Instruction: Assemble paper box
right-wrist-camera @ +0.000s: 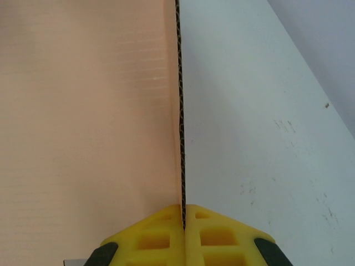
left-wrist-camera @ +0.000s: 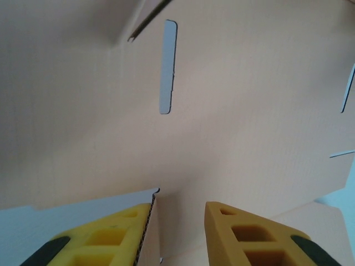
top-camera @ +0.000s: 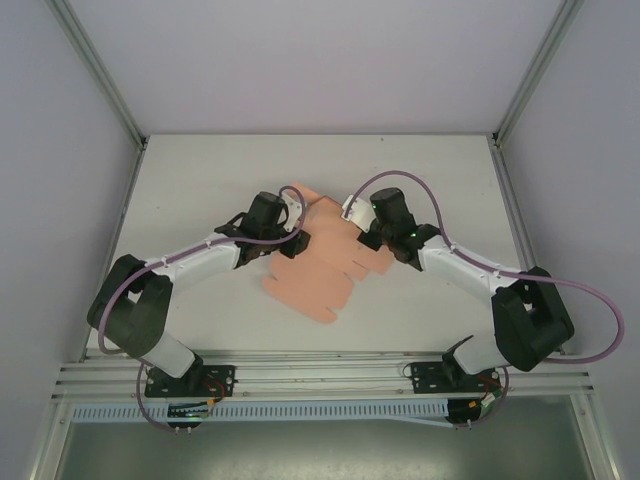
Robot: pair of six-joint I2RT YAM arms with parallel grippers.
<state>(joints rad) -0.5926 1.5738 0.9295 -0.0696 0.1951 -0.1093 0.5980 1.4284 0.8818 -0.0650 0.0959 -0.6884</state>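
The paper box (top-camera: 325, 262) is a salmon-pink die-cut sheet lying mostly flat mid-table, with both grippers at its far end. My right gripper (top-camera: 353, 213) is shut on a card edge: in the right wrist view the corrugated edge of the paper box (right-wrist-camera: 83, 111) runs straight into the closed yellow jaws of the right gripper (right-wrist-camera: 183, 207). My left gripper (top-camera: 292, 208) hovers over the sheet's far left part. In the left wrist view the left gripper (left-wrist-camera: 179, 206) stands open, and a raised flap of the paper box (left-wrist-camera: 233, 111) rests against the inner face of the left finger without being clamped.
The white table (top-camera: 200, 180) lies on all sides of the sheet, bounded by grey walls and metal frame posts (top-camera: 100, 75). A long cut slot (left-wrist-camera: 167, 66) shows in the card. Bare scuffed table (right-wrist-camera: 266, 138) lies to the right of the held edge.
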